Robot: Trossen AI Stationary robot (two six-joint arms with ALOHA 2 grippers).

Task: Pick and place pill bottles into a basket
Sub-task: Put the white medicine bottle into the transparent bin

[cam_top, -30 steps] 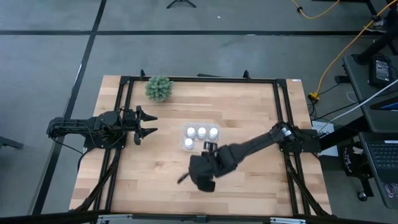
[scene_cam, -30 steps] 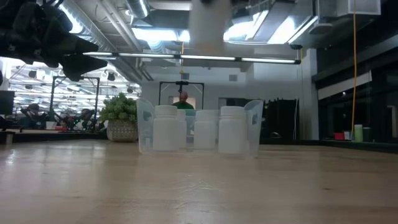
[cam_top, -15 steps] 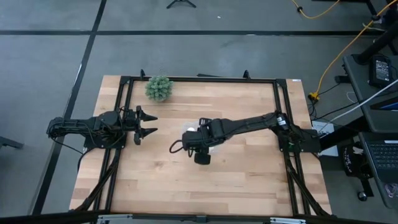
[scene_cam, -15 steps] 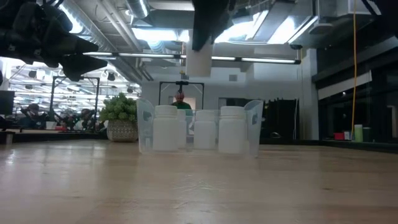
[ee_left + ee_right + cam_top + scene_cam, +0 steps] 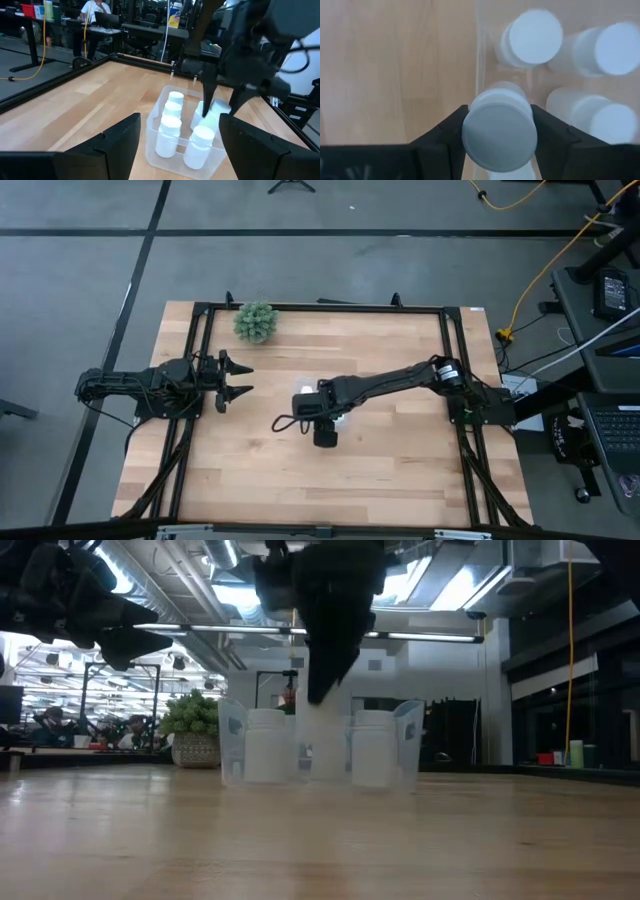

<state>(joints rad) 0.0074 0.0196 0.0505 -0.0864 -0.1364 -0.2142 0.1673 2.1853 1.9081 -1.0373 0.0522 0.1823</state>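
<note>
One pill bottle, clamped in the right end effector, has now descended into the basket.

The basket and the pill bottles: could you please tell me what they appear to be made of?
The basket looks like clear, glossy plastic: the bottles and the wood show through its low walls. The pill bottles look like opaque white plastic with a smooth, fairly matte finish, caps included. The table looks like pale wood, with visible grain and plank seams.

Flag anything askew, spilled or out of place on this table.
Nothing stands out: the pill bottles in the basket stand upright, and the right gripper holds another bottle inside it.
</note>
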